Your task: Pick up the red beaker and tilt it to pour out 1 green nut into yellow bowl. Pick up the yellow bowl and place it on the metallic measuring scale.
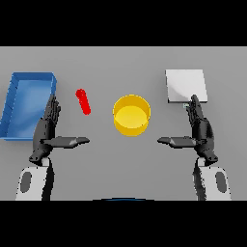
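Opening step, nothing grasped yet — red beaker (83, 101) standing upright on the grey table (120, 164), just ahead and inward of the left hand (47, 129). Yellow bowl (131, 115) upright at centre, well apart from both hands. Metallic measuring scale (186, 86) at right rear, just beyond the right hand (200, 129). Blue tray (14, 108) at far left, beside the left hand. Both hands palm-inward, fingers (52, 108) straight and pointing forward, thumbs stretched toward the middle, holding nothing. Next move, by judgement: reach forward with the left hand, close round the beaker, lift, then tip over the bowl — slender and upright, so likely to tip over if nudged.
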